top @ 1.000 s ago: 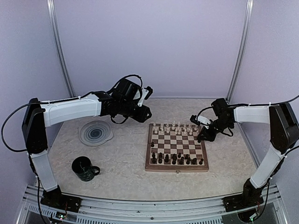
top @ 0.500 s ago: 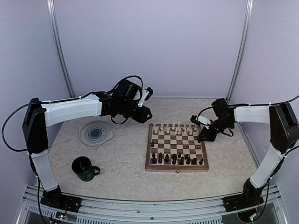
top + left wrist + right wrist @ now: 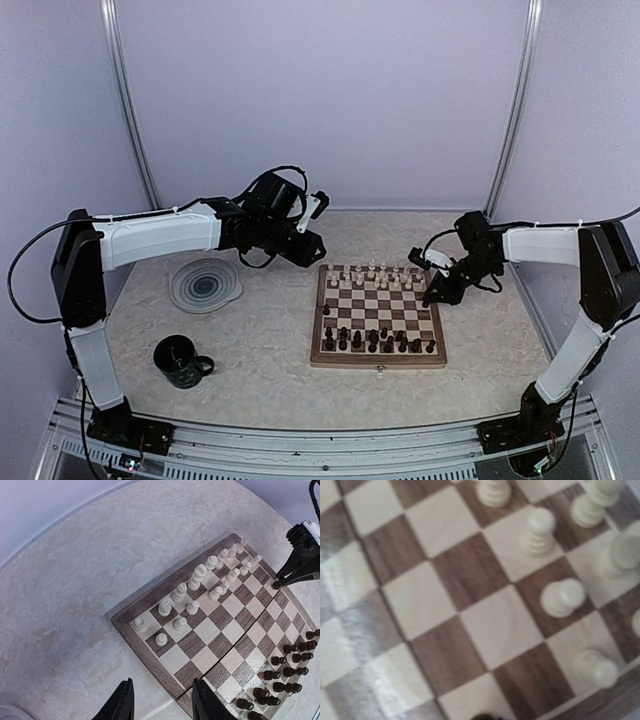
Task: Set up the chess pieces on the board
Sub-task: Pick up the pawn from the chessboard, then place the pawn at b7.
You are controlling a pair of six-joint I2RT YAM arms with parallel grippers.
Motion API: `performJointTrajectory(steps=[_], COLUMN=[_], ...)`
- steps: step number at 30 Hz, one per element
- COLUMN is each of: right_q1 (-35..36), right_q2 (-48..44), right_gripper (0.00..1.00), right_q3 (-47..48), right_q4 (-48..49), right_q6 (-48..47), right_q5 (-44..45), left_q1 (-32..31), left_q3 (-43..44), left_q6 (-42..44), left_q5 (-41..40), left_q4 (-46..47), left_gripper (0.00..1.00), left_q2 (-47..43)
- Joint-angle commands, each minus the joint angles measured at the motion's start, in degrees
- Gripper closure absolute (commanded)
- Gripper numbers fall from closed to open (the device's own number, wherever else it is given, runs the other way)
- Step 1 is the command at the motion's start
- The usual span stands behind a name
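Observation:
The board lies right of centre on the table. Cream chess pieces fill its far rows and dark chess pieces its near rows; one dark piece stands alone at the left edge. My left gripper hangs open and empty above the table, off the board's far-left corner by the cream pieces. My right gripper is low at the board's right edge. Its fingers meet on a small dark piece, which shows as a dark blob in the right wrist view.
A round grey swirl-patterned plate lies left of the board. A dark green mug stands nearer the front left. The table's back edge meets a pale wall behind both arms.
The left gripper has stayed near the board's far-left corner. The right gripper stays at the board's right edge.

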Motion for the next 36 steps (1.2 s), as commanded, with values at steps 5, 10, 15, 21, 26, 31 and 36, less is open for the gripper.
performJointTrajectory(steps=[5,10,15,21,26,31,36], right_q1=[2.57,5.05,7.31,8.99,9.6,9.69,10.02], right_q2=[-8.45,-7.88,-5.8,-4.44,-4.22,-3.97,-3.28], right_gripper=[0.9,0.9,0.9,0.9,0.9,0.89,0.89], right_q3=[-2.79,-3.47,-3.44,-4.01,-5.09,-5.19,-5.11], right_q4=[-4.33,-7.28,-10.06,-11.45,-10.39,-9.11,-8.13], right_q6=[-3.75,-6.46,-8.93,-9.91,-9.6,-8.73,-8.07], right_q5=[-10.82,-12.89,-13.5,-11.51,-9.19,-7.4,-6.29], left_q1=[0.87,0.9,0.89,0.89,0.89,0.89,0.89], left_q3=[1.67,1.66,1.59,1.5,1.56,1.55,1.58], left_q6=[-0.18,-0.29,-0.26,-0.17,-0.11,-0.21,-0.24], left_q5=[0.64,0.86,0.53,0.37,0.36,0.44,0.43], left_q4=[-0.17,-0.16,-0.17,-0.22,-0.33,-0.32,-0.35], left_gripper=[0.59,0.59,0.59,0.59,0.59,0.59,0.59], left_q2=[0.47,0.53,0.24,-0.01,0.02,0.11,0.1])
